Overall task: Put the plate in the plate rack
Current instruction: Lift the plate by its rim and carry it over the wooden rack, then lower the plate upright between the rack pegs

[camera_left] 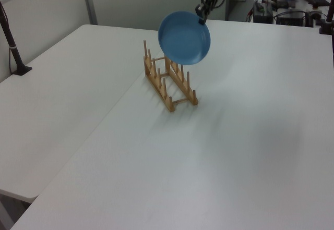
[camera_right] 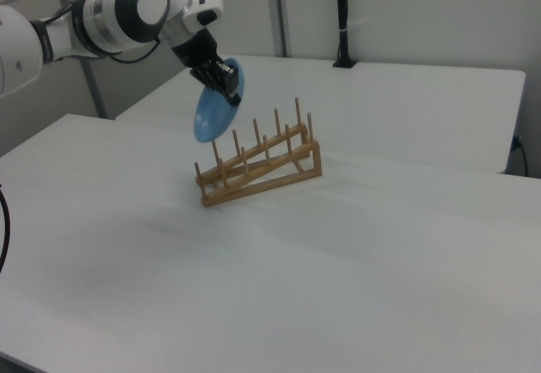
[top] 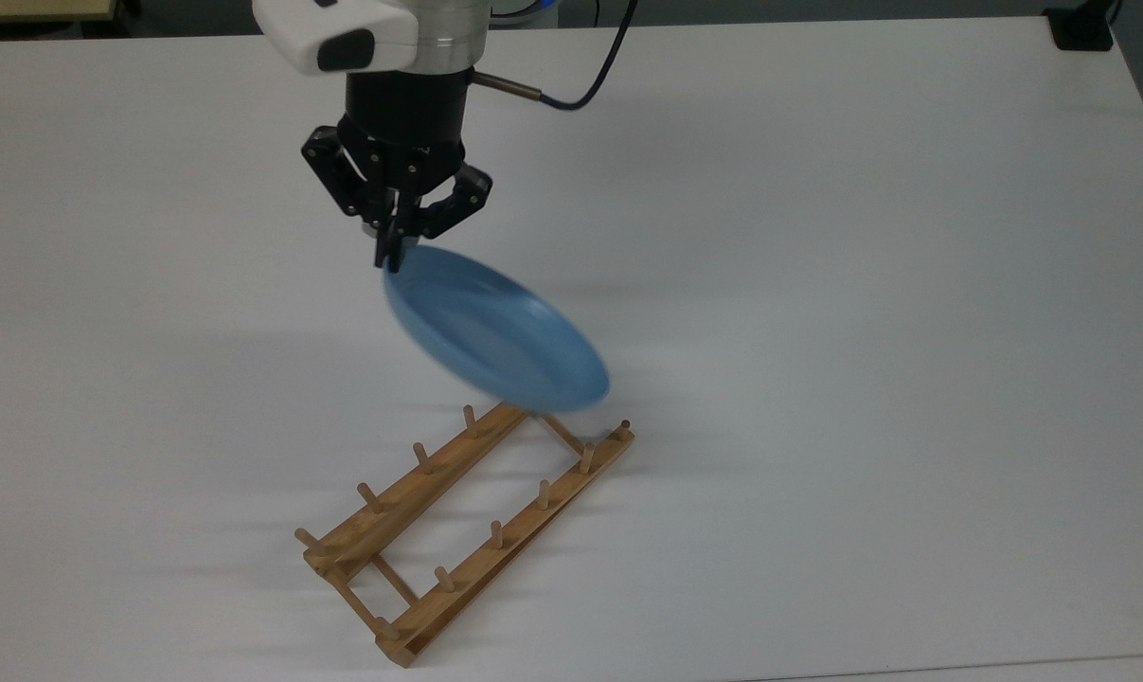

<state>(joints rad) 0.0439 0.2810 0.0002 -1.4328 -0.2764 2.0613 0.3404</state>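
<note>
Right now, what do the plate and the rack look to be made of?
Plate: glossy light-blue, probably glazed ceramic or hard plastic; the smooth sheen fits either, so I cannot tell which. It hangs by its rim from the gripper.
Rack: light-brown wood, perhaps bamboo, matte, with round dowel pegs and thin crossbars.

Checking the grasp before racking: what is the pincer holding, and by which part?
The pincer is shut on the plate, pinching its upper rim; the plate hangs tilted.

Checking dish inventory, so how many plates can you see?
1. The plate hangs tilted from the gripper, near one end of the plate rack; the rack's slots hold none.
</note>
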